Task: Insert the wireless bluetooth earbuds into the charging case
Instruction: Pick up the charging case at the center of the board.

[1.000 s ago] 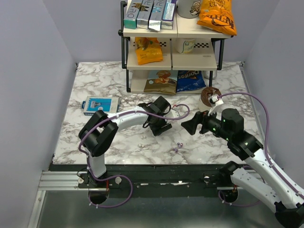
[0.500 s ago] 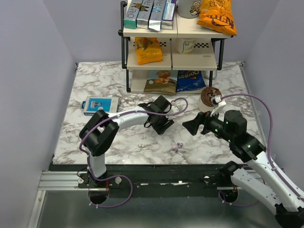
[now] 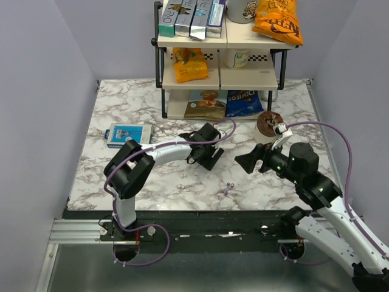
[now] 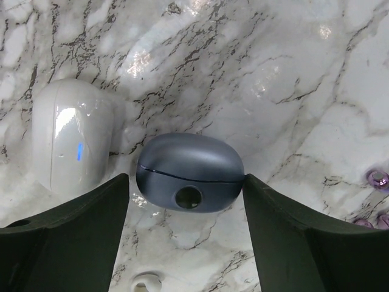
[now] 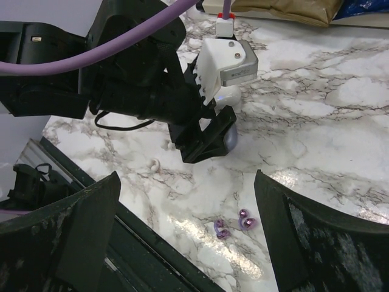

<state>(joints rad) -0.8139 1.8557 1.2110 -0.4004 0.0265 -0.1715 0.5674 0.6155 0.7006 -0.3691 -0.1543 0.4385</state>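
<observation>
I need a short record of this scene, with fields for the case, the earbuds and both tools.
charging case: lid shut, on the table, beside a white oval object
earbuds: two, loose on the table, outside the case
left tool: open, fingers on both sides of the case
right tool: open, empty

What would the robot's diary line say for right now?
left gripper: open, straddling closed charging case | right gripper: open, hovering | earbuds: loose on table
</observation>
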